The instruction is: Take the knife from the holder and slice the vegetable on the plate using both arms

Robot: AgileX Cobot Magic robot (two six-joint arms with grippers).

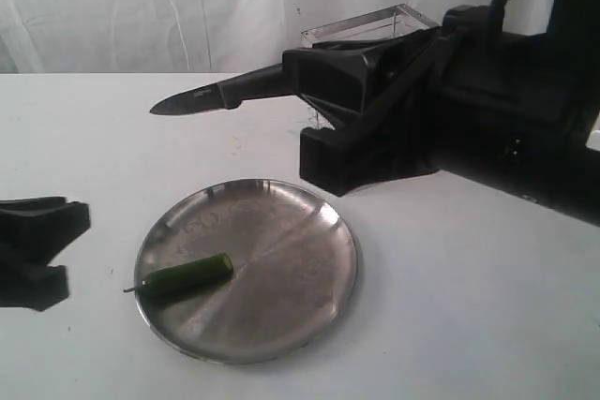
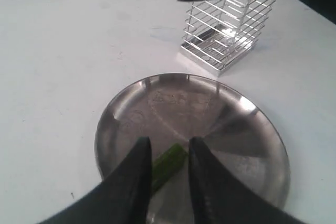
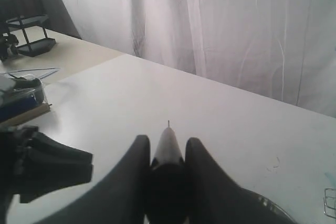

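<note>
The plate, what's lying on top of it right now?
On the plate lies one green vegetable near its left edge, stem poking past the rim. No cut pieces show. In the left wrist view, the left gripper's fingers cover part of the vegetable and plate.

We count one slim kitchen knife with a dark pointed blade and black handle (image 1: 202,97), in the upper middle of the exterior frame. We count one tall cage-like holder of silvery metal wire (image 2: 226,27), at the upper right of the left wrist frame. We see one large round stainless-steel plate (image 1: 291,269), low in the exterior frame's centre, and on it one slender green pepper with a thin stem (image 1: 187,274), uncut. We count two black grippers: the left gripper (image 1: 42,250) at the left edge and the right gripper (image 1: 328,77) at upper right. One white table (image 1: 469,325) carries everything.
</note>
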